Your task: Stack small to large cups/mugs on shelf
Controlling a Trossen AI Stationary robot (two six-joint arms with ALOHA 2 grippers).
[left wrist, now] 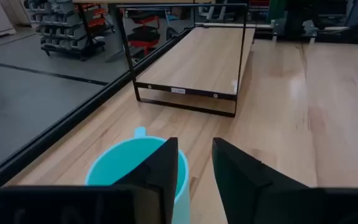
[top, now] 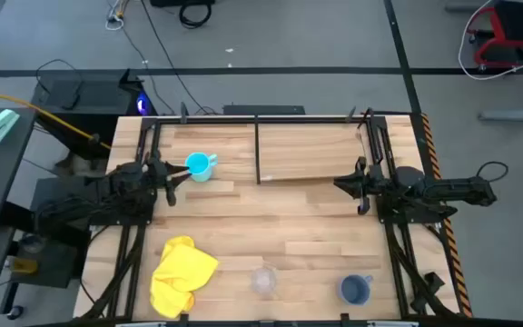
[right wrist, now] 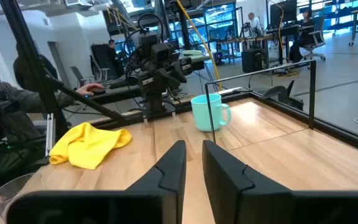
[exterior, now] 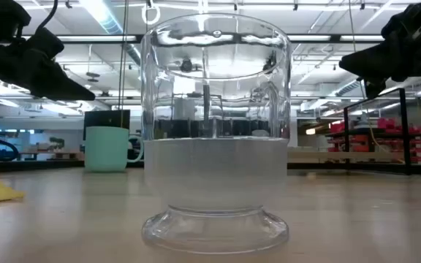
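Observation:
The bright cyan mug (top: 201,166) stands upright on the table's far left; it also shows in the left wrist view (left wrist: 126,174). My left gripper (top: 176,176) (left wrist: 195,163) is a little open just left of and near the mug, with no touch showing. The clear cup (top: 263,280) (exterior: 215,131) and the grey-blue mug (top: 356,290) stand near the front edge. The shelf (top: 311,150) lies at the far middle, its black upright (top: 258,150) on its left end. My right gripper (top: 341,184) (right wrist: 194,158) is slightly open and empty by the shelf's near edge.
A crumpled yellow cloth (top: 182,274) lies at the front left. Bare wood lies between the two arms and the front row of cups. Black frame rails (top: 143,154) run along both table sides. A person (right wrist: 5,106) sits beyond the table's left.

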